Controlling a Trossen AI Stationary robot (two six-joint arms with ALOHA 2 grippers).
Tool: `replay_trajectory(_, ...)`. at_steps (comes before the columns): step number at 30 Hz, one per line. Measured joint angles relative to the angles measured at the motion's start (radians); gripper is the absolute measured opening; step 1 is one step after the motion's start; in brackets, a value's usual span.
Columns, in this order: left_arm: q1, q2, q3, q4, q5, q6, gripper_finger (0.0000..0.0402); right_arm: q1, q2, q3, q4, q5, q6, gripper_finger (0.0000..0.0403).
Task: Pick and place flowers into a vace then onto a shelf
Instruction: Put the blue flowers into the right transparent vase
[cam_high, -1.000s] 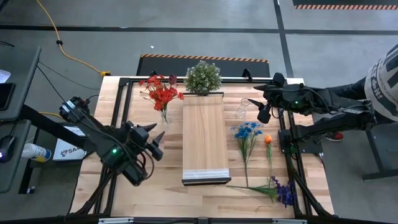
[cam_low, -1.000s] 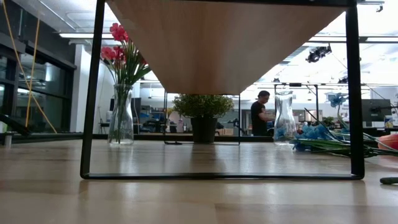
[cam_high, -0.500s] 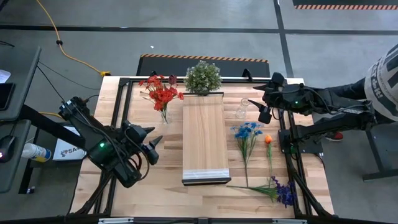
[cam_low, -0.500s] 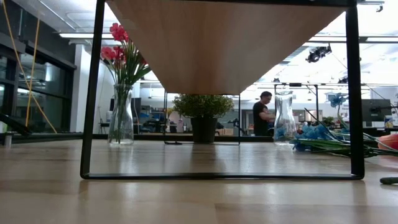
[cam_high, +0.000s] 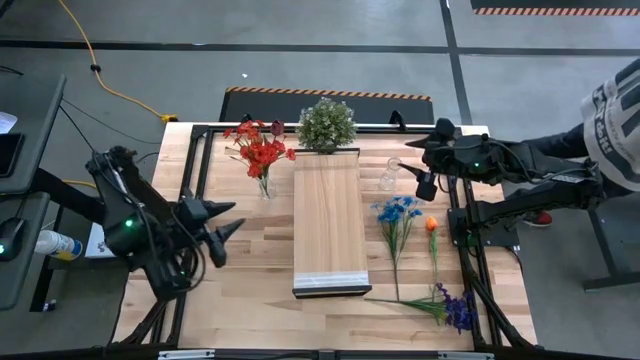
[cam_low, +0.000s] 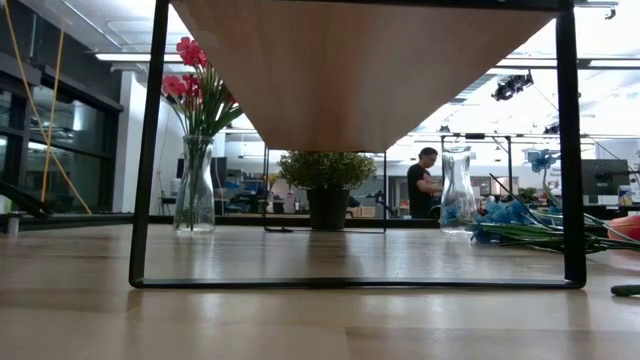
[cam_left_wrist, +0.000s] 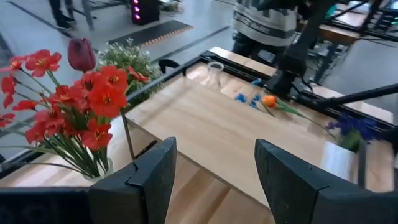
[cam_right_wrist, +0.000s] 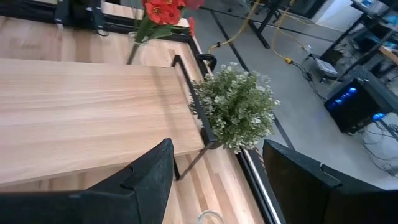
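Observation:
Red flowers (cam_high: 261, 150) stand with their stems in a clear vase (cam_low: 195, 187) at the table's far left. An empty glass vase (cam_high: 388, 175) stands right of the shelf (cam_high: 327, 215). Blue flowers (cam_high: 398, 212), an orange one (cam_high: 431, 224) and purple ones (cam_high: 458, 308) lie flat on the table's right side. My left gripper (cam_high: 236, 215) hangs open above the table's left part, left of the shelf, with nothing between its fingers. My right gripper (cam_high: 412, 174) hangs open beside the empty vase, touching nothing. The low view shows neither gripper.
A bushy green potted plant (cam_high: 326, 123) stands at the shelf's far end. The shelf rests on black metal legs (cam_low: 148, 150). A person (cam_high: 615, 115) stands past the table's right edge. Bare wood (cam_high: 250, 265) lies between the left gripper and the shelf.
My left gripper has risen and drawn back toward the table's left edge, away from the shelf, staying open. The flowers and vases have kept their places.

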Motion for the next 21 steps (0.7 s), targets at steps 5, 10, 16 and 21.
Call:
replay_trajectory(5, -0.01, -0.053, -0.048, 0.002, 0.007, 0.0, 0.025, 0.0, 0.0, 0.0, 0.0, -0.009, 0.004, 0.0236)
replay_trajectory(10, -0.01, -0.106, -0.132, 0.001, 0.018, -0.023, 0.025, 0.0, 0.0, 0.0, -0.003, -0.003, 0.004, 0.0236)
replay_trajectory(16, -0.01, -0.171, -0.244, 0.002, 0.022, -0.098, 0.025, 0.0, 0.0, 0.0, -0.004, 0.05, 0.037, 0.0236)
replay_trajectory(21, -0.048, -0.223, -0.319, 0.001, -0.013, -0.128, 0.025, -0.001, 0.0, 0.0, -0.033, 0.094, 0.105, 0.0236)
